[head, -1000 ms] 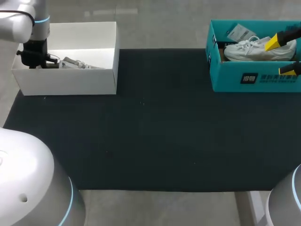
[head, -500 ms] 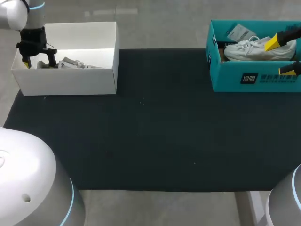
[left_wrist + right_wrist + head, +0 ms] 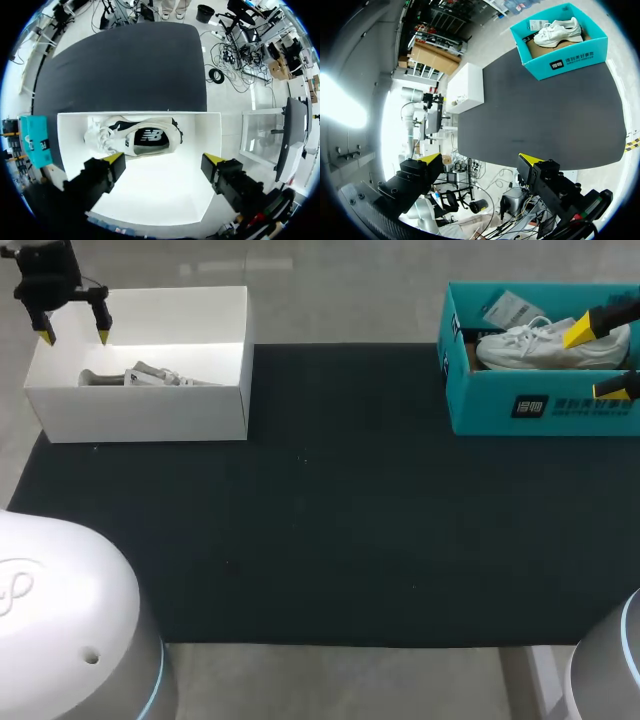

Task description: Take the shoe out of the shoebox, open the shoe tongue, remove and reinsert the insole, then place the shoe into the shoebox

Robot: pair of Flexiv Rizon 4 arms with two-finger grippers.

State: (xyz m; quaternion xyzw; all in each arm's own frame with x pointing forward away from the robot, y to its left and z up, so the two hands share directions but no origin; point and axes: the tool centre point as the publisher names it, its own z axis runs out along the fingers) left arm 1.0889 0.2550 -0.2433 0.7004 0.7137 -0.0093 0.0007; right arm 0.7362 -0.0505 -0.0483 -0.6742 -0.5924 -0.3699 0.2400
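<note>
Two boxed shoes: navy-trimmed shoe (image 3: 150,375) far left, white shoe (image 3: 530,345) far right. Open and empty are left end effector (image 3: 73,335) and right end effector (image 3: 480,160); whether the task is unstarted or finished is unclear.

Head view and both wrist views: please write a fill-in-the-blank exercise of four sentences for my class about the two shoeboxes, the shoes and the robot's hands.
1. The white leather sneaker lies in the ___ cardboard shoebox.
2. The cream and black sneaker lies in the ___ cardboard shoebox.
3. The left hand hangs above the cream and black sneaker's box with its fingers ___.
4. The right hand is open and holds ___.

Missing words: teal; white; open; nothing.
</note>
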